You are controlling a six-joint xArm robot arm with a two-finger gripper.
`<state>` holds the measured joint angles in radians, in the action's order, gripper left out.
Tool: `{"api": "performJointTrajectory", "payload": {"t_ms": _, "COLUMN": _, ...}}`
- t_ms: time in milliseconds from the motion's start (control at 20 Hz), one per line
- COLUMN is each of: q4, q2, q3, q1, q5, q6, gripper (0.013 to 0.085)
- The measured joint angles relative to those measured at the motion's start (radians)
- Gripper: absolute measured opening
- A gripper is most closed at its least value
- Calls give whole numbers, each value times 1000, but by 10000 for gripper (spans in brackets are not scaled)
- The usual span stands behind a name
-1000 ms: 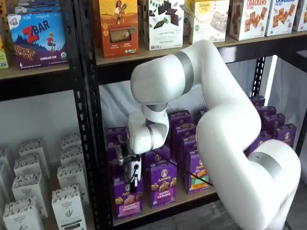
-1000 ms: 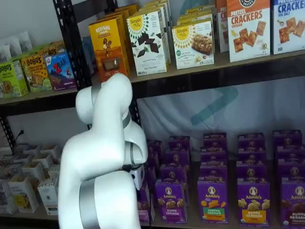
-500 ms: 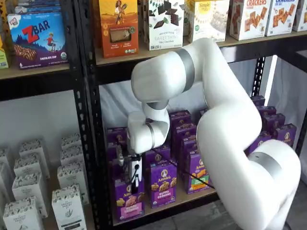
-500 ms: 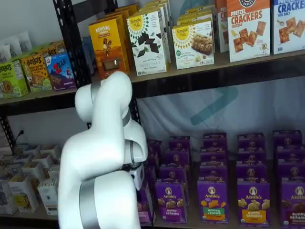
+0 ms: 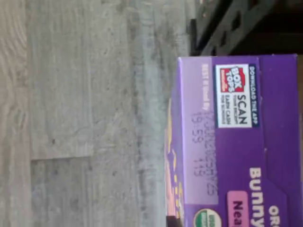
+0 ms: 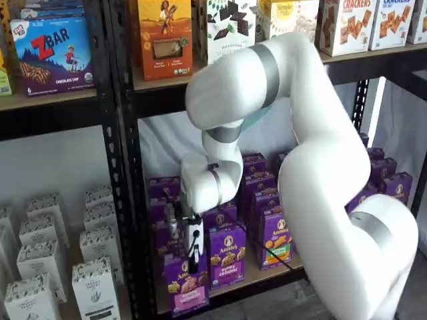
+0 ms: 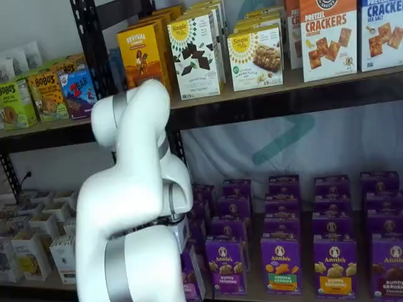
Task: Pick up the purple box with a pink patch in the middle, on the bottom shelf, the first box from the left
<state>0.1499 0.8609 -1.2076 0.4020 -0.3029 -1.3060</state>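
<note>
My fingers (image 6: pixel 193 257) are pinched shut on the purple box (image 6: pixel 187 285), which hangs just below them with its top edge caught between the pads. The box sits tilted in my grip, its pink patch and pinkish snack picture facing outward, and its lower part is out past the front black rail of the bottom shelf (image 6: pixel 267 273). Whether it touches the rail I cannot tell. Just to one side of my fingers stands a neighbouring purple carton (image 6: pixel 227 257), upright on the board, with more purple cartons ranked behind and beyond it.

From my wrist, the purple box (image 5: pixel 241 142) fills the near side of the picture, its top flap showing a Box Tops panel, with grey wood-grain floor (image 5: pixel 85 113) beyond it and a black perforated upright (image 5: pixel 222 28) at one corner.

In a shelf view, my white arm (image 7: pixel 135 207) hides my fingers, and only a sliver of the purple box (image 7: pixel 191 277) peeks out beside it.
</note>
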Motion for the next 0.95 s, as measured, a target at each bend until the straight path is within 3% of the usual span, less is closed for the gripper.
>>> {"api": "performJointTrajectory", "payload": {"t_ms": 200, "q4": 32, "q2": -75, "q3": 102, "q1": 0, "q5": 31, "q6": -32, "gripper": 370}}
{"api": "performJointTrajectory", "payload": {"t_ms": 500, "q4": 156, "q2": -233, "q3": 257, "q1": -9, "q5": 1, "q6": -158, "gripper": 370}}
{"api": "performJointTrajectory", "payload": {"t_ms": 950, "q4": 172, "q2": -427, "q3": 425, "q1": -31, "q5": -51, "q6": -192, "gripper": 370}}
